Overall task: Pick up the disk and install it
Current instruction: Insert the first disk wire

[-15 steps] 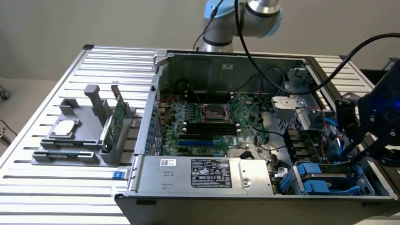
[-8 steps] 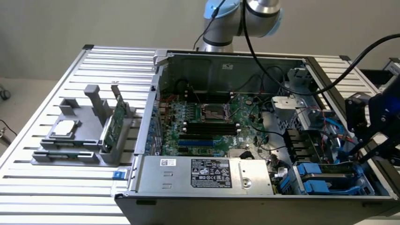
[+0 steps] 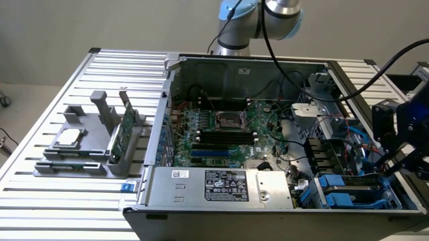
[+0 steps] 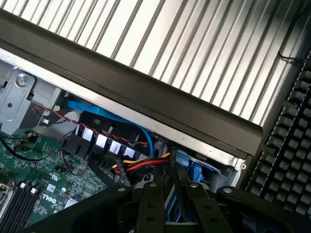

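While pinched edge-on by the black tool (image 4: 175, 188), the flat blue-framed disk (image 4: 170, 196) is held just above the blue drive bays (image 3: 348, 192) of the open grey computer case (image 3: 234, 60), long axis apparently aimed downward.

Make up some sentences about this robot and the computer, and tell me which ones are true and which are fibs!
1. The computer case is open, with a green board showing inside. True.
2. A green card stands upright in the grey holder outside the case. True.
3. The gripper hangs over the grey holder. False: it is at the case's other side, on the exterior view's right, near the blue brackets.
4. The table is smooth wood. False: it is made of metal slats.
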Robot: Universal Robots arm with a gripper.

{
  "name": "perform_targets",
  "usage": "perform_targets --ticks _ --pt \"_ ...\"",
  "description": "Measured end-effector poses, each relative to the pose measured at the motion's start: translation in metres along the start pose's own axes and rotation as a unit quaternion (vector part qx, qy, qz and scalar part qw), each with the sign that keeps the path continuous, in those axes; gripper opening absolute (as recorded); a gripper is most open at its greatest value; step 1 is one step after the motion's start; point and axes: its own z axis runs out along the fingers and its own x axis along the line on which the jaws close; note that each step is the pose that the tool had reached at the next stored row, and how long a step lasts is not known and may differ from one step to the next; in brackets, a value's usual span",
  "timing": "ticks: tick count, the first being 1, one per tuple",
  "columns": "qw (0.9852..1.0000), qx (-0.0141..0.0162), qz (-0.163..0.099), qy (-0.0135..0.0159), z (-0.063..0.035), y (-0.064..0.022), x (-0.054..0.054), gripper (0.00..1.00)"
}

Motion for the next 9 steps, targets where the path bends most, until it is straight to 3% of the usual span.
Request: perform_targets --ticks 3,6,9 --pt "1.0000 -0.0002 0.003 0.0065 -0.0002 -0.0034 -0.002 0.24" --pt "1.0000 0.0006 0.004 0.0089 0.0008 -0.0069 -0.008 0.24" --pt "0.9999 0.0046 0.006 0.0111 0.0021 -0.0086 -0.012 0.24"
